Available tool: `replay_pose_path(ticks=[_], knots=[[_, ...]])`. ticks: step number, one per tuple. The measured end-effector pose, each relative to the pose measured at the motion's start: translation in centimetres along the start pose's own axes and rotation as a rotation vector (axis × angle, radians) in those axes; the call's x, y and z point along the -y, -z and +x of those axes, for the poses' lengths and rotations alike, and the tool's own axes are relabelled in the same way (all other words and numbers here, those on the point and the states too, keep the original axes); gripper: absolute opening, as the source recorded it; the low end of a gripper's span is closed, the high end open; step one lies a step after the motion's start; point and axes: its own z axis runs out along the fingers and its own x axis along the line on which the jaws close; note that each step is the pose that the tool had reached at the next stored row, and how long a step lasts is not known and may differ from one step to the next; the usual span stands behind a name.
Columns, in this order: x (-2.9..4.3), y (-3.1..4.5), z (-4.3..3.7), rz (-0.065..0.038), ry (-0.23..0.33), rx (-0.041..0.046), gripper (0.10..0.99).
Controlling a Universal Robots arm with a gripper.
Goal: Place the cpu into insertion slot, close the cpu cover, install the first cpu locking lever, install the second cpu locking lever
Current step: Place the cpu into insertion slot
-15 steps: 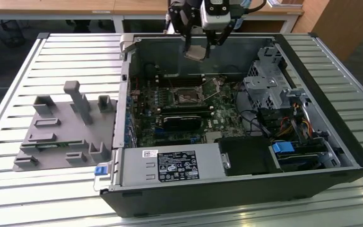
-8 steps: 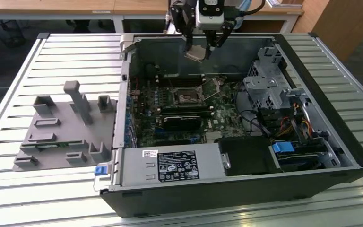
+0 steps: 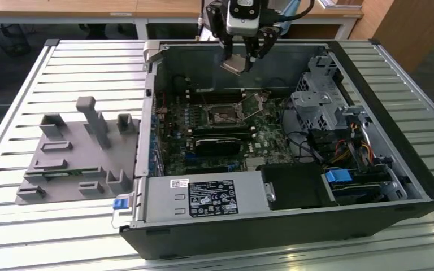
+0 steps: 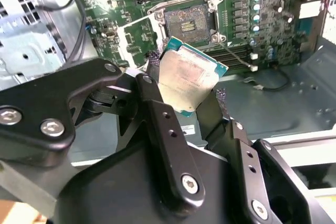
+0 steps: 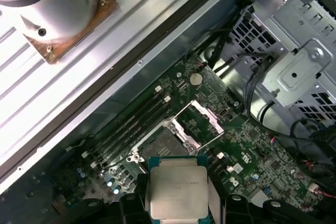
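Holding the cpu (image 3: 234,65) by two opposite edges, my gripper (image 3: 241,61) hung high over the open case (image 3: 277,237), near its far wall in the exterior view. The grip was narrow, set to the chip's width, and the silvery top faced the cameras in both wrist views (image 4: 186,77) (image 5: 176,190). In the exterior view the chip looked tilted, not level.

The slot (image 3: 223,114) lay on the board (image 3: 202,148) below, well apart from the cpu. In the second wrist view its dark centre (image 4: 188,24) was bare, so nothing was seated there. The cover (image 5: 210,118) stood swung up off the slot on its hinge, its window letting the green board show through (image 4: 121,43). A thin metal rod beside the slot (image 4: 236,56) I took for one lever; it looked unlatched, though I could not tell that for sure.

I judged the first step to be in hand: the chip was picked up and carried, not yet placed. The cover and both levers were undone. Seating the cpu would call for bringing it level and square to the slot's rim, with the corners matched, and for a straight, gentle descent that stayed clear of the raised cover. Any skew seemed to me the main risk, since the slot's contacts would not forgive a chip dropped in crooked.
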Motion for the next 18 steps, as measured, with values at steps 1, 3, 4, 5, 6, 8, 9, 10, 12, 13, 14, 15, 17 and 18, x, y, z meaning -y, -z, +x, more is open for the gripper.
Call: replay_pose_path(ticks=[1,3,4,5,6,8,9,10,12,13,14,15,17,18], knots=[[0.0,-0.01,0.0,0.0,-0.015,0.0014,0.529],[0.0,-0.02,0.0,-0.001,-0.044,0.0041,0.529],[0.0,-0.03,0.0,-0.001,-0.059,0.0055,0.529],[0.0,-0.04,0.0,-0.001,-0.075,0.0069,0.529],[0.0,-0.04,0.0,-0.001,-0.089,0.0082,0.529],[0.0,-0.07,0.0,-0.002,-0.122,0.0111,0.529],[0.0,-0.08,0.0,-0.002,-0.14,0.0127,0.529],[0.0,-0.09,0.0,-0.003,-0.157,0.0143,0.529],[0.01,-0.12,0.0,-0.003,-0.192,0.0174,0.529],[0.01,-0.13,0.0,-0.004,-0.209,0.0189,0.529],[0.0,-0.13,0.0,-0.004,-0.223,0.0202,0.529],[-0.02,-0.14,0.02,-0.004,-0.234,0.0212,0.529],[-0.03,-0.18,0.04,-0.005,-0.256,0.0232,0.529],[-0.04,-0.19,0.05,-0.005,-0.268,0.0242,0.529]])
